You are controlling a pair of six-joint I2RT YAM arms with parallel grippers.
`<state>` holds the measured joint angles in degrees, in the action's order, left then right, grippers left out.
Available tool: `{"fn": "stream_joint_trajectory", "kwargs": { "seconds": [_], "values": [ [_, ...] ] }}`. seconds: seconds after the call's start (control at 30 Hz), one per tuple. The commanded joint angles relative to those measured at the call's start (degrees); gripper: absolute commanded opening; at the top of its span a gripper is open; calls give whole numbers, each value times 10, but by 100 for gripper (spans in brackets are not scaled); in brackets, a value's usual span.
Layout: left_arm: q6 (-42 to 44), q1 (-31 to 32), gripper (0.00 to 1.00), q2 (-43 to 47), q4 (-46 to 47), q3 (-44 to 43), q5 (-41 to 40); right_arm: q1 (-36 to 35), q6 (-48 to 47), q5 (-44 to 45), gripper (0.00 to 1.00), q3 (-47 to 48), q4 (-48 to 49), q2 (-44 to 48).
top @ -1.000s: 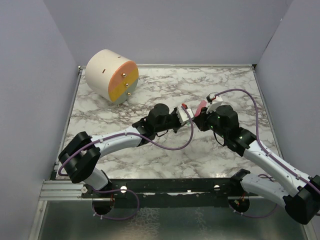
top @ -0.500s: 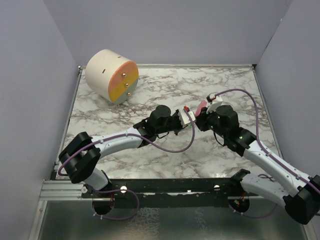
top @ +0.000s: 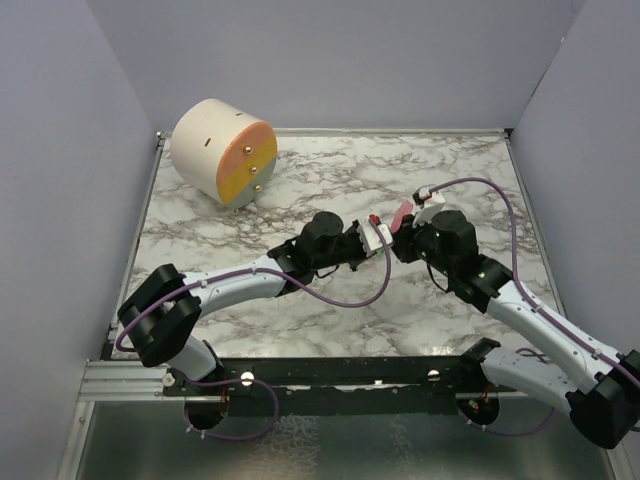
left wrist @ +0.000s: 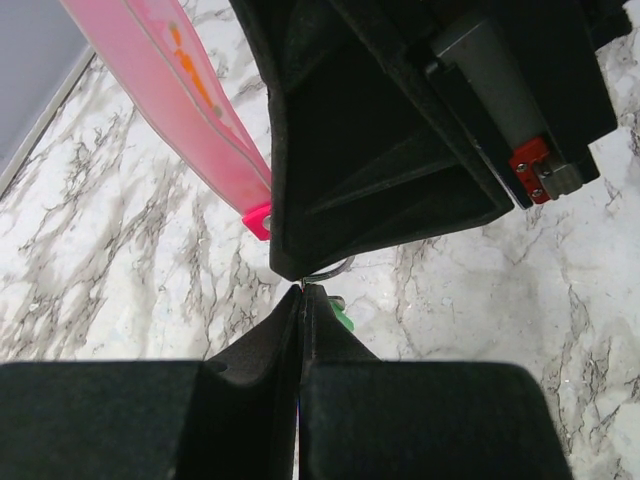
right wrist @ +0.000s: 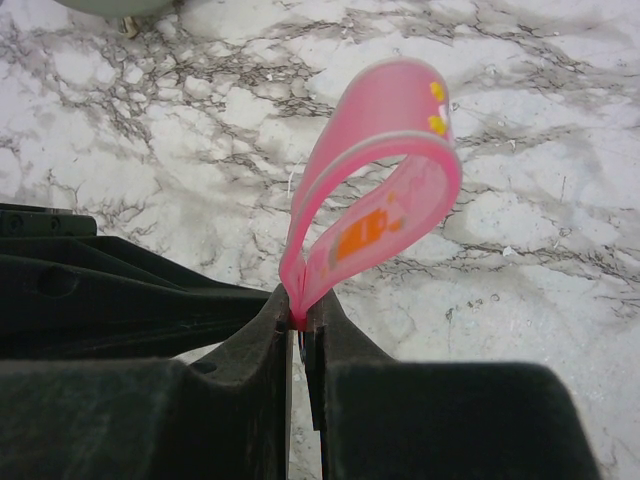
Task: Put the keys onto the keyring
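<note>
My left gripper (top: 377, 233) and right gripper (top: 402, 232) meet tip to tip above the table's middle. In the left wrist view my left gripper (left wrist: 302, 291) is shut, and the tiny green key (left wrist: 343, 317) peeks out beside its right finger. The thin silvery ring (left wrist: 338, 270) arcs just above the tips, under the right gripper's black body (left wrist: 400, 130), with the pink strip (left wrist: 170, 90) running up left. In the right wrist view my right gripper (right wrist: 302, 318) is shut on the base of the looped pink strip (right wrist: 385, 180). The strip also shows in the top view (top: 402, 213).
A cream cylinder with an orange, yellow and grey-green face (top: 222, 150) lies at the far left of the marble table (top: 330, 170); its edge shows in the right wrist view (right wrist: 110, 5). Grey walls close the sides and back. Purple cables loop off both arms.
My left gripper has crept a little to the right, closer to the right gripper's tips. The right arm and the pink strip have stayed put.
</note>
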<state>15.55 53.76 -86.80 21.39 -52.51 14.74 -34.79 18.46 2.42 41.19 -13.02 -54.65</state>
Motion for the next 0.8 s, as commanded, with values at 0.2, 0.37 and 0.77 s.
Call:
{"fn": "stream_joint_trajectory", "kwargs": {
  "seconds": [0.2, 0.37, 0.77],
  "values": [
    [15, 5, 0, 24, 4, 0, -54, -1, 5, -11, 1, 24, -4, 4],
    [21, 5, 0, 22, 5, -2, -52, -1, 5, -14, 1, 26, -4, 1],
    [30, 10, 0, 18, 3, 1, -49, -1, 9, -12, 1, 25, -3, 0]
  ]
}}
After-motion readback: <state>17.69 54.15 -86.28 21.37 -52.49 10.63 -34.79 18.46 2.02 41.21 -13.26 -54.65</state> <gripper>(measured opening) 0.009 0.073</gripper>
